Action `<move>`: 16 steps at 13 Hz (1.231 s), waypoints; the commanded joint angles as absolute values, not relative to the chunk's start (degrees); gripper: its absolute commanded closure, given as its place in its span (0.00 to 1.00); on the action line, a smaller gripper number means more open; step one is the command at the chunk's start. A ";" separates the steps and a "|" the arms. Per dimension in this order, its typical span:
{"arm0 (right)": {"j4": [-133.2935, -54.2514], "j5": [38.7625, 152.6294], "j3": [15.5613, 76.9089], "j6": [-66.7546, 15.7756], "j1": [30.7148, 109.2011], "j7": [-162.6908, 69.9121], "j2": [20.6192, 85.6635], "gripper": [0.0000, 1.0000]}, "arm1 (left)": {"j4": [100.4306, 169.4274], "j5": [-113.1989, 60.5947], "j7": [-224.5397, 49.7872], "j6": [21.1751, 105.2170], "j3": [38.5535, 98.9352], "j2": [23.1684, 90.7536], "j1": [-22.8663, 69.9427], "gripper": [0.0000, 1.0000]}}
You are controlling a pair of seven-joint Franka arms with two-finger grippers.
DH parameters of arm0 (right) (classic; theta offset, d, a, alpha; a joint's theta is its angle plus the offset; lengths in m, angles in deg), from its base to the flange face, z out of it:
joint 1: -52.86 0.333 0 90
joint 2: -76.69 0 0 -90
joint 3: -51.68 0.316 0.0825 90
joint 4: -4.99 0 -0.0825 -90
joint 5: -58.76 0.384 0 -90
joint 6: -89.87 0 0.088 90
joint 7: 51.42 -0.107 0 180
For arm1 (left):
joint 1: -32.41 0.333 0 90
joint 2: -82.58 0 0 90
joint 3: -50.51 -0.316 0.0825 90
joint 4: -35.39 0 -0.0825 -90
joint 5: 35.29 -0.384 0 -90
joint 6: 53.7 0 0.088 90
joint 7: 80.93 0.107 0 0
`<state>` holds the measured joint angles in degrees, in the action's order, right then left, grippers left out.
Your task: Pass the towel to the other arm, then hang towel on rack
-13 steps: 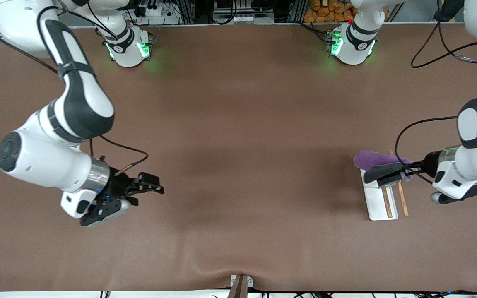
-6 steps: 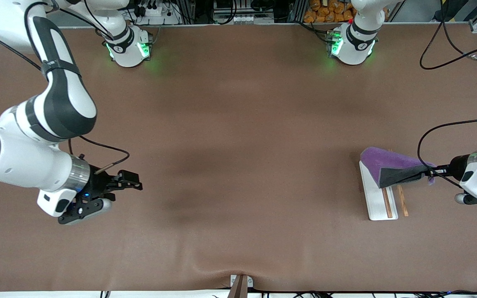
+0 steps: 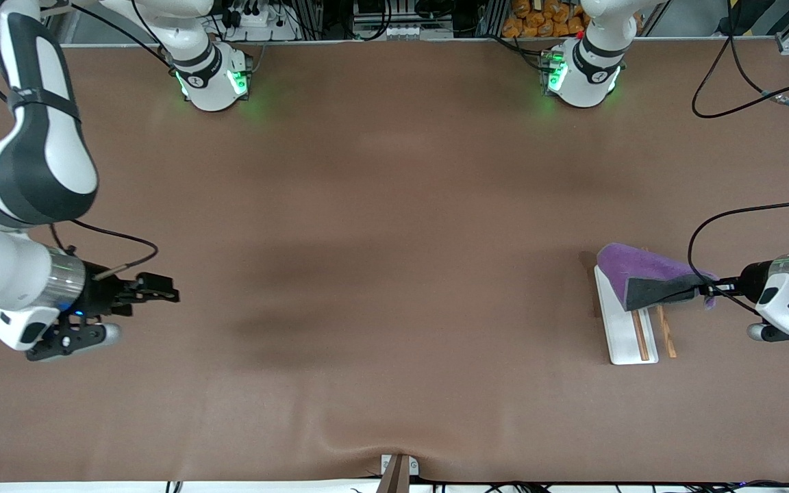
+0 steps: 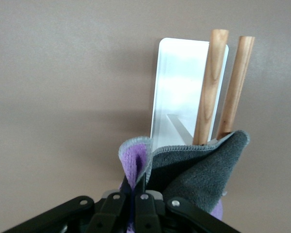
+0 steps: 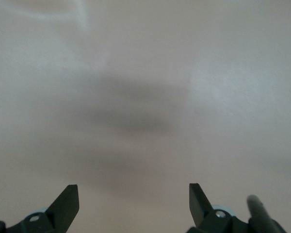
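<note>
Right tool (image 3: 161, 296) is hanging high over the tabletop (image 3: 394, 226) at the right arm's end, fingers spread wide with nothing between them; in the right wrist view its two dark fingertips (image 5: 68, 204) are standing well apart over bare brown surface, and the arm is moving outward. The middle stretch of the tabletop is showing only soft shadows. Toward the left arm's end, the rack (image 3: 622, 329) is sitting with its flat white base on the tabletop, two thin brown rods (image 3: 640, 335) running side by side above it, one over the base and one past the base's edge on the left arm's side. The towel (image 3: 631, 270) is lying draped over the end of the rack farther from the front camera, purple face up, with a dark grey fold (image 3: 655, 291) turning toward the left tool (image 3: 706, 286). That tool is clamped tight on a bunched corner of the towel just beside the rods, over the tabletop at the rack's edge. In the left wrist view the towel (image 4: 199, 170) is rising from between the closed fingers, grey side outward with a purple strip showing, and is covering the near ends of the rods (image 4: 211, 87); the white base (image 4: 179, 87) is showing under them.
</note>
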<state>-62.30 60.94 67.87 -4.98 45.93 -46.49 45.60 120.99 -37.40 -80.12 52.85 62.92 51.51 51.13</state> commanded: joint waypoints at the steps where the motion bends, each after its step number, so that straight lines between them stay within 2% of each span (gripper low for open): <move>1: -65.15 59.47 68.65 -1.47 44.25 -46.94 50.40 0.00 | 120.91 -38.63 -83.63 53.00 63.25 51.56 50.87 1.00; 4: -70.57 57.63 68.65 3.37 42.49 -51.14 57.94 0.00 | 120.82 -38.64 -83.56 53.08 63.16 50.42 50.87 1.00; 8: -83.23 57.36 68.65 3.47 40.65 -52.21 70.43 0.00 | 120.82 -38.46 -84.27 54.58 63.16 49.45 50.96 1.00; 9: -83.95 57.36 67.60 3.99 40.47 -52.21 71.50 0.00 | 120.82 -38.63 -84.09 54.93 63.16 49.27 51.04 0.99; 10: -83.79 57.36 64.90 4.61 41.51 -52.04 71.68 0.00 | 120.82 -38.72 -83.48 55.19 63.16 49.27 51.13 0.88; 11: -83.44 57.44 61.74 5.22 43.87 -52.04 71.77 0.00 | 120.82 -38.63 -83.30 55.28 63.16 48.92 51.48 0.64; 12: -83.26 57.44 58.92 5.58 45.98 -52.04 72.03 0.00 | 120.82 -38.46 -83.30 55.37 63.08 48.66 51.83 0.29; 13: -83.34 57.79 56.54 5.75 47.14 -52.04 73.78 0.00 | 120.82 -38.46 -83.04 55.46 63.07 48.48 52.01 0.00; 16: -83.52 58.15 56.08 6.63 46.19 -51.51 74.76 0.00 | 120.82 -38.81 -82.42 55.72 63.07 49.00 52.27 0.00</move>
<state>-81.59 58.04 57.00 6.37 45.59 -51.62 72.36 121.05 -37.40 -83.01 55.29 62.80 48.64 51.95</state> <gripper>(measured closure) 0.000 0.344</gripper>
